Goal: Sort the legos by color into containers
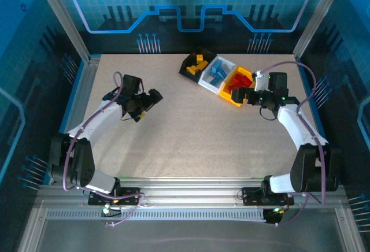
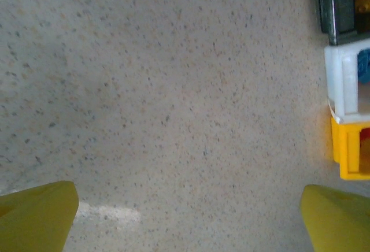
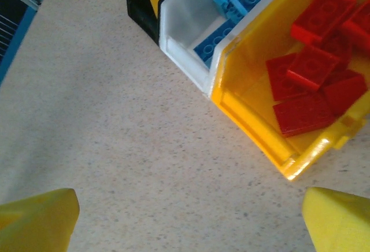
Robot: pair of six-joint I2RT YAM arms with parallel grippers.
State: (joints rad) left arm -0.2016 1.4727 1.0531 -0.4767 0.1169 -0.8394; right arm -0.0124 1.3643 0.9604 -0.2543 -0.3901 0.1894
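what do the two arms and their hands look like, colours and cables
Both arms have white links and black joints: left arm, right arm. A thin purple cable loops along each. The left hand and right hand have black bodies; the wrist views show blunt yellow fingertips. A small green light glows near the right wrist.

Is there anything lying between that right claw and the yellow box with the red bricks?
Nothing visible does. Just speckled table surface lies between the open right gripper and the yellow bin, with the red legos resting inside it.
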